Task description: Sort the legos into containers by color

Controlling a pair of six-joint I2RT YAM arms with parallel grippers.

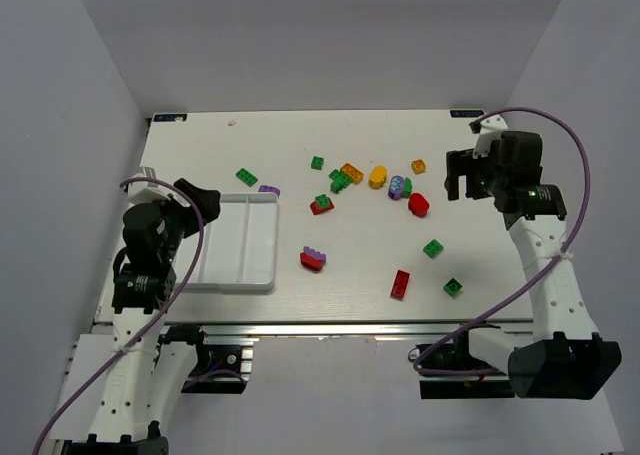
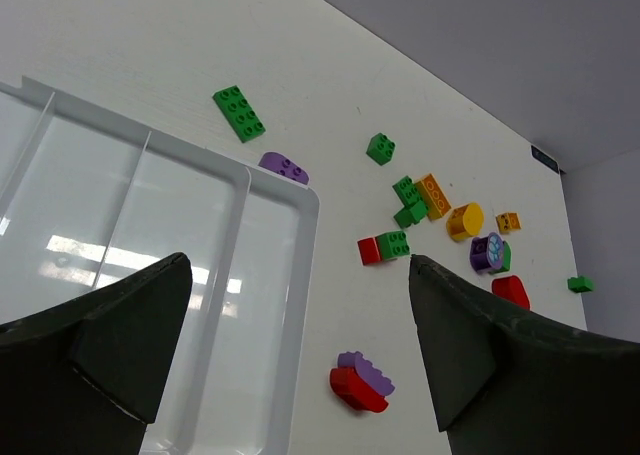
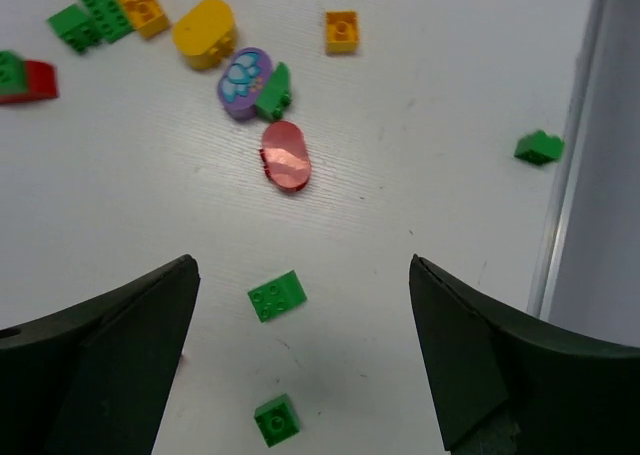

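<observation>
The white tray (image 1: pixel 262 275) lies at the left, its long compartments empty; its rim also shows in the left wrist view (image 2: pixel 300 225). Legos lie scattered on the table: a green flat brick (image 1: pixel 246 177), a purple piece (image 1: pixel 269 190), a red-and-purple pair (image 1: pixel 313 259), a red-and-green pair (image 1: pixel 322 205), a yellow piece (image 1: pixel 378 176), a red piece (image 1: pixel 418 204), a green brick (image 1: pixel 432 248), a red brick (image 1: pixel 401 284). My left gripper (image 1: pixel 205 200) is open and empty over the tray's far left corner. My right gripper (image 1: pixel 456 180) is open and empty above a green brick (image 3: pixel 277 295).
More legos sit mid-table: orange bricks (image 1: pixel 351 172) (image 1: pixel 418 166), green ones (image 1: pixel 317 162) (image 1: pixel 453 287), and a purple-and-green piece (image 1: pixel 399 187). Grey walls close in the left, back and right. The table's front edge runs along a metal rail (image 1: pixel 330 327).
</observation>
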